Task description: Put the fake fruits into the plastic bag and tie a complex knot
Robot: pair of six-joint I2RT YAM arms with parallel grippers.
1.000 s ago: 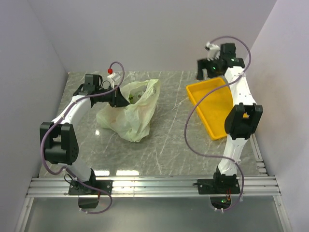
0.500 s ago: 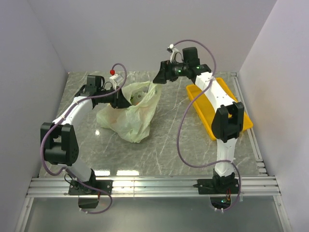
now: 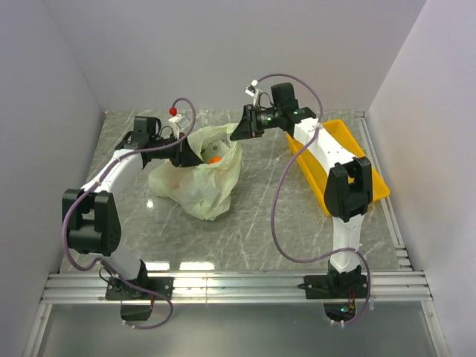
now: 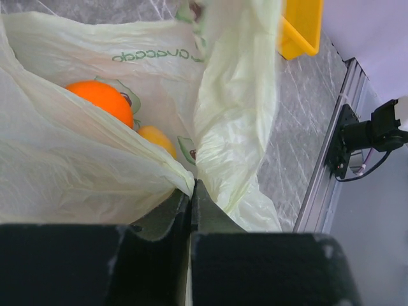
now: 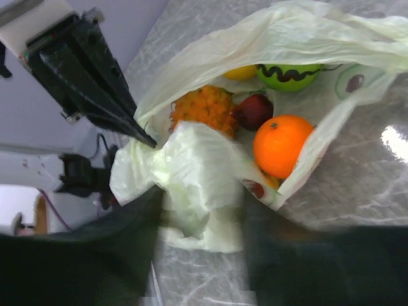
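The pale-green plastic bag point(image 3: 197, 175) lies open on the table, left of centre. Inside it the right wrist view shows an orange ball point(image 5: 280, 145), a green watermelon point(image 5: 290, 73), a dark plum point(image 5: 255, 109), a spiky orange pineapple-like piece point(image 5: 204, 108) and a yellow lemon point(image 5: 241, 72). My left gripper point(image 4: 191, 188) is shut on the bag's left rim point(image 4: 242, 95) and holds it up. My right gripper point(image 5: 203, 217) is at the right rim; its blurred fingers point(image 5: 127, 255) press on a bunched fold of the bag point(image 5: 197, 166) from both sides. No knot shows.
A yellow rectangular tray point(image 3: 372, 178) lies at the right, under the right arm. Grey walls close the table at the back and both sides. A metal rail point(image 3: 238, 286) runs along the near edge.
The right arm swung left from above the tray to the bag's right rim, and its jaws closed in on the plastic. An orange ball now shows in the bag's mouth. The left arm held still.
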